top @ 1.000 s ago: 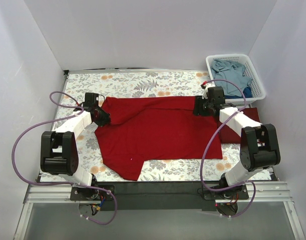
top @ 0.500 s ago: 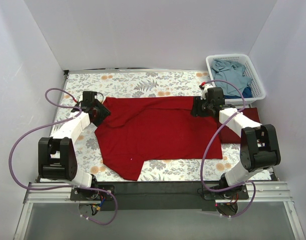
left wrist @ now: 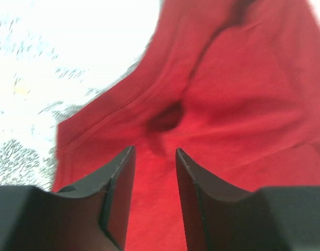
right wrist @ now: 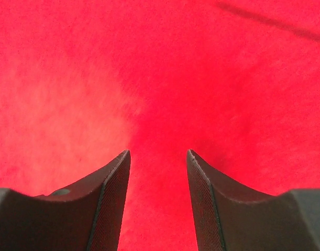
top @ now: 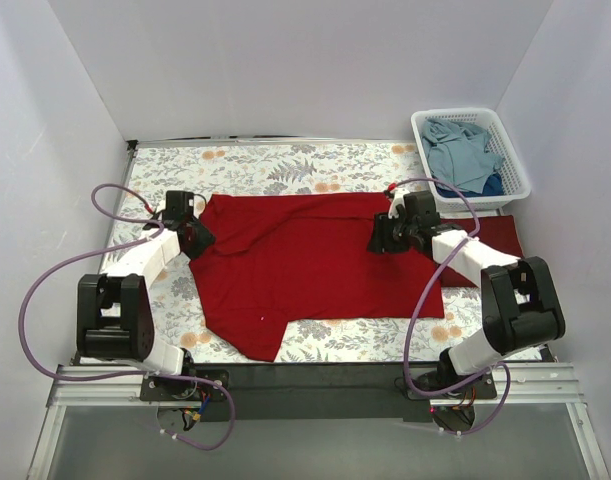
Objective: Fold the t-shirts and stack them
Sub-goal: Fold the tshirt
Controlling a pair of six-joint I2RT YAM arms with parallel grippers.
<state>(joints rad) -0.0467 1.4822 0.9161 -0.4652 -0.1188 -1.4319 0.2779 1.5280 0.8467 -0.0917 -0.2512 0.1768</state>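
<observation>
A bright red t-shirt (top: 315, 262) lies spread on the floral table, one sleeve pointing to the near edge. My left gripper (top: 197, 240) is at its left upper corner, jaws open over rumpled red cloth (left wrist: 238, 94), holding nothing. My right gripper (top: 378, 238) is over the shirt's right upper part, jaws open above flat red cloth (right wrist: 160, 68). In both wrist views the gripper (left wrist: 154, 154) (right wrist: 158, 154) shows cloth between its fingers but not pinched. A folded maroon shirt (top: 497, 232) lies to the right, partly under my right arm. Dusty blue shirts (top: 463, 150) fill the basket.
A white lattice basket (top: 517, 165) stands at the back right corner. White walls close in the table on the left, back and right. Purple cables loop beside both arms. The floral tablecloth (top: 285, 160) shows behind the red shirt.
My right gripper has moved left and nearer, from the shirt's right edge onto the cloth. My left gripper went back a little, then returned; the shirt's left upper corner lies as before.
</observation>
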